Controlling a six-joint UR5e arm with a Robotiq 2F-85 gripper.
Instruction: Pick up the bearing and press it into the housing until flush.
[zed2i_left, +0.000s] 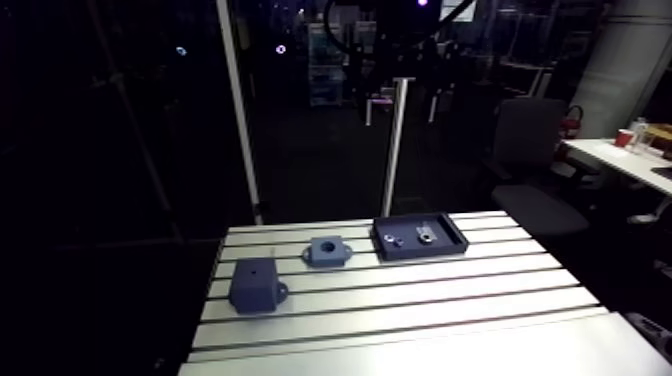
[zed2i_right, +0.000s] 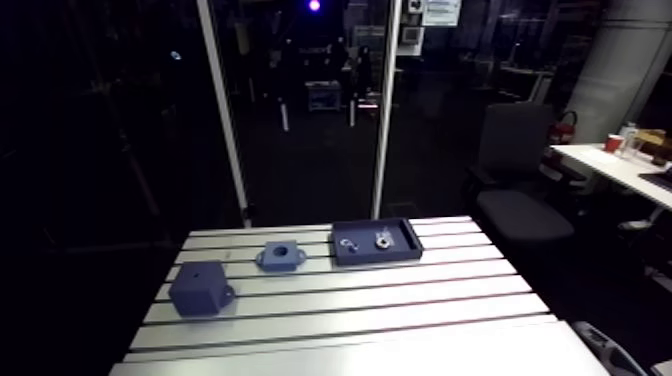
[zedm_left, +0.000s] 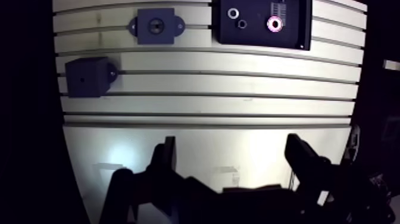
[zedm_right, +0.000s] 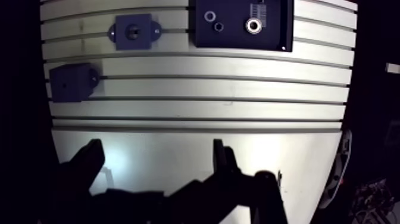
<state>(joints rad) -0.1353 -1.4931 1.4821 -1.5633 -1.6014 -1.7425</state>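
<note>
The end effector (zedm_left: 232, 149) hangs spread apart and empty; the bearing (zedm_left: 275, 24) lies well ahead, in the black tray (zedm_left: 256, 39).

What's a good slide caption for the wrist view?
Open gripper above slotted table; bearing in tray, flanged housing and block beyond.

Bearing (zedm_left: 275, 24) flat in tray (zedm_left: 262, 39), flanged housing (zedm_left: 167, 31) upright alongside

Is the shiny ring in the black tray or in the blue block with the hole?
In the tray. The bearing lies inside the black tray, apart from the housing beside it.
</note>
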